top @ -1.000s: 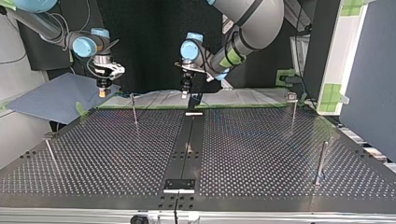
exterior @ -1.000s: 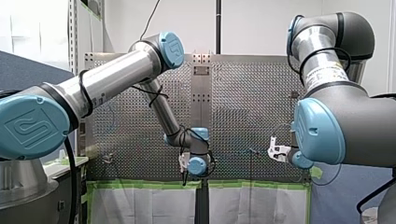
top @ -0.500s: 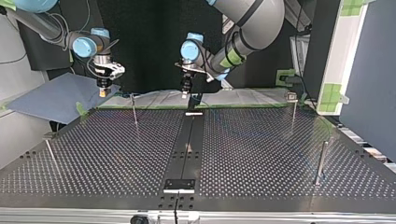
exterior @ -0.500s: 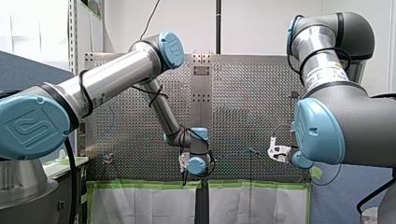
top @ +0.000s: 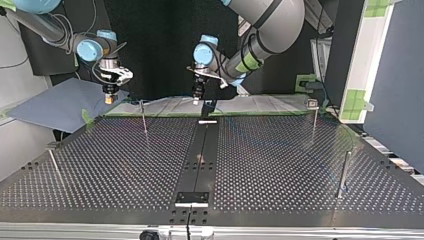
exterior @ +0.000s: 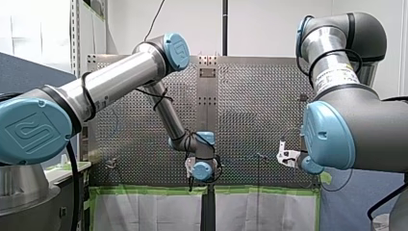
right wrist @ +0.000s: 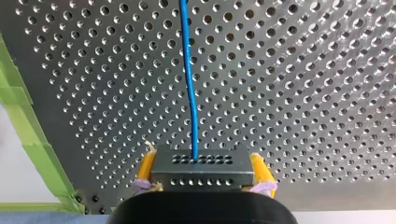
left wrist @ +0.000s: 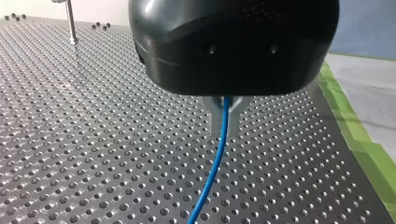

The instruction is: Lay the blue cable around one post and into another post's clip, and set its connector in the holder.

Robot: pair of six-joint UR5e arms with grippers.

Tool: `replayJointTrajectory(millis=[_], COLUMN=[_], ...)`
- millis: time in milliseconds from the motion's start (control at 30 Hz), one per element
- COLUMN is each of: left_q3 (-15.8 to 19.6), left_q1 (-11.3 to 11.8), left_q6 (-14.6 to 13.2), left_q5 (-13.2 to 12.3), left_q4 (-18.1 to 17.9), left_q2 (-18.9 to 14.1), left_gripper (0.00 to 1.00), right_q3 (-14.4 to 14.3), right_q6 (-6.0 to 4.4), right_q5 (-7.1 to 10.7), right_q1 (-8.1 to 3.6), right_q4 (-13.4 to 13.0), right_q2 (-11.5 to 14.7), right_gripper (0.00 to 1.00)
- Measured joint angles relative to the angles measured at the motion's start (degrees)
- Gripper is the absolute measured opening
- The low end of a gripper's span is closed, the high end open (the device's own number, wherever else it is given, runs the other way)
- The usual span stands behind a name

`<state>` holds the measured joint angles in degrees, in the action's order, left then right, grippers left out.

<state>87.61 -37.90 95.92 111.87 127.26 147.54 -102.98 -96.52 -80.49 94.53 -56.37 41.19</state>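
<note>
Though mostly masked by black housing, shows just the tips of my left gripper [left wrist: 225, 121], metal fingers [left wrist: 215, 116] pinched together on the blue cable [left wrist: 212, 172]. Runs lengthwise straight out beyond those fingers, over the perforated table [left wrist: 93, 140]; cut off past there. Leaves the connector [right wrist: 201, 177] straight ahead of my right gripper [right wrist: 201, 170]. Sits crosswise, clamped between yellow pads [right wrist: 146, 165]. Too thin to trace in wider views.

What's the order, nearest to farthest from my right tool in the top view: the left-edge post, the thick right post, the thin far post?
From my right tool:
1. Thin post, just beside it, toward the view's middle.
2. Left-edge post, at the view's left, nearer the camera.
3. Thick post, far across at the view's right.
</note>
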Motion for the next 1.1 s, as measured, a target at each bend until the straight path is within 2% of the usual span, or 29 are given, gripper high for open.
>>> replayJointTrajectory(millis=[33,67,100,367,600,833,900,1100], left_q3=[0.0,0.0,0.0,-0.01,0.0,-0.01,0.0,-0.01], left_q1=[0.0,0.0,0.0,0.0,0.01,0.0,0.0,0.03], left_q6=[-0.01,-0.02,-0.02,0.21,0.22,0.23,0.23,-0.07], left_q5=[0.01,0.02,0.03,0.12,0.02,-0.33,-0.39,-1.37], left_q4=[0.05,0.13,0.17,0.27,0.22,0.04,0.03,0.02], left_q2=[-0.01,-0.02,-0.02,-0.02,-0.02,-0.01,0.0,-0.01], left_gripper=[0.14,0.22,0.25,0.27,0.11,0.06,0.0,0.0], right_q3=[0.0,0.0,0.0,0.0,0.0,0.0,0.0,0.0], right_q6=[0.0,0.0,0.0,0.0,0.0,0.0,0.0,0.0], right_q5=[-0.03,-0.06,-0.08,-0.43,-0.63,-0.65,-0.65,-0.65], right_q1=[-0.02,-0.06,-0.08,-0.22,-0.26,-0.27,-0.27,-0.27], right_q4=[-0.01,-0.03,-0.04,-0.06,-0.03,0.0,-0.02,-0.11], right_q2=[0.01,0.0,0.0,-0.01,-0.01,0.0,0.0,0.0], right_gripper=[0.0,0.0,0.0,0.0,0.0,0.0,0.0,0.0])
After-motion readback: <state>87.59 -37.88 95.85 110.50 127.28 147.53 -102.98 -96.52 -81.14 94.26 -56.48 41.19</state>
